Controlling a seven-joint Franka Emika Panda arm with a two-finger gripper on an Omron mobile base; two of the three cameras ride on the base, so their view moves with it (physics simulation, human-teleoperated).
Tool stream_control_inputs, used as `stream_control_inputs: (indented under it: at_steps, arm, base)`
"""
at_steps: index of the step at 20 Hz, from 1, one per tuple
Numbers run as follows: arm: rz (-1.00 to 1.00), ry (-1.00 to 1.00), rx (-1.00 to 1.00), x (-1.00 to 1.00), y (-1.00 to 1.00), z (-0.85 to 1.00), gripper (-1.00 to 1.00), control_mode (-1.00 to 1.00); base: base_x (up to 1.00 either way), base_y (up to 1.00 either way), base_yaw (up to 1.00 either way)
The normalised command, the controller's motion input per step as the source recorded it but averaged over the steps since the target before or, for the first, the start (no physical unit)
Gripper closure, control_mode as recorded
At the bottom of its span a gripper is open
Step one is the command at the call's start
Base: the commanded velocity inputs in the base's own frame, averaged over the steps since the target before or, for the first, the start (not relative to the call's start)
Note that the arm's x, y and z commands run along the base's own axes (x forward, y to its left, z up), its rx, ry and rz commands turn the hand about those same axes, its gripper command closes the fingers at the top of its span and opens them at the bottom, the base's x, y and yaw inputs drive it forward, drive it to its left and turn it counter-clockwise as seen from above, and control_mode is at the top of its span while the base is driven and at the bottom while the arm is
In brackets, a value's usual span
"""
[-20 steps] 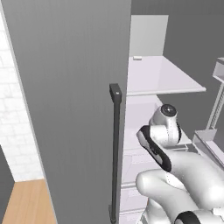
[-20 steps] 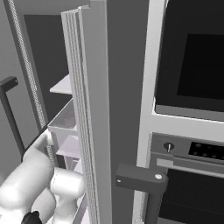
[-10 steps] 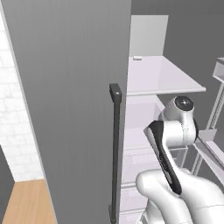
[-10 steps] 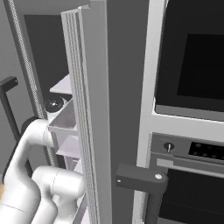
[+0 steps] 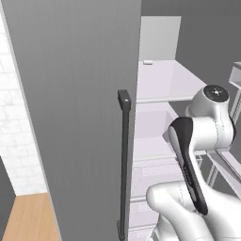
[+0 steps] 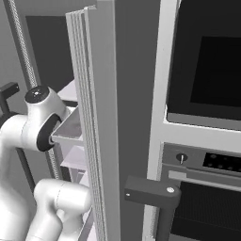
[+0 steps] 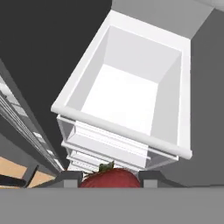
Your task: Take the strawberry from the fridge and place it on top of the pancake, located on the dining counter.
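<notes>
- I am at the carry-out step: the fridge [image 5: 84, 117] door stands open right of the arm, its shelves ahead.
- My tool [image 7: 111, 177] is clamped on the strawberry [image 7: 110, 178], which sits between the two fingertips [image 7: 72, 178], a white fridge bin [image 7: 131, 94] just beyond.
- Next, I judge, I back clear of the shelves and door edge, then drive to the pancake table.
</notes>
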Motion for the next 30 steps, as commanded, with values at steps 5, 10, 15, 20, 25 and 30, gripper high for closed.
stream_control_inputs:
  at_steps: [5,10,15,20,25,30]
  arm:
    - [0.04,0.06,-0.06,-0.16,0.21,-0.15,1.00,-1.00]
    - [0.00,0.01,0.00,-0.22,0.07,-0.02,1.00,1.00]
    - [0.00,0.00,0.00,0.00,0.00,0.00,1.00,1.00]
    - [0.00,0.00,0.00,0.00,0.00,0.00,1.00,1.00]
    - [0.00,0.00,0.00,0.00,0.00,0.00,1.00,1.00]
    - [0.00,0.00,0.00,0.00,0.00,0.00,1.00,1.00]
  base:
    - [0.00,0.00,0.00]
    - [-0.15,0.03,0.00]
    - [-0.97,0.42,-0.01]
    - [-1.00,0.73,-0.10]
    - [-1.00,0.69,-0.40]
    - [-0.83,0.27,-0.80]
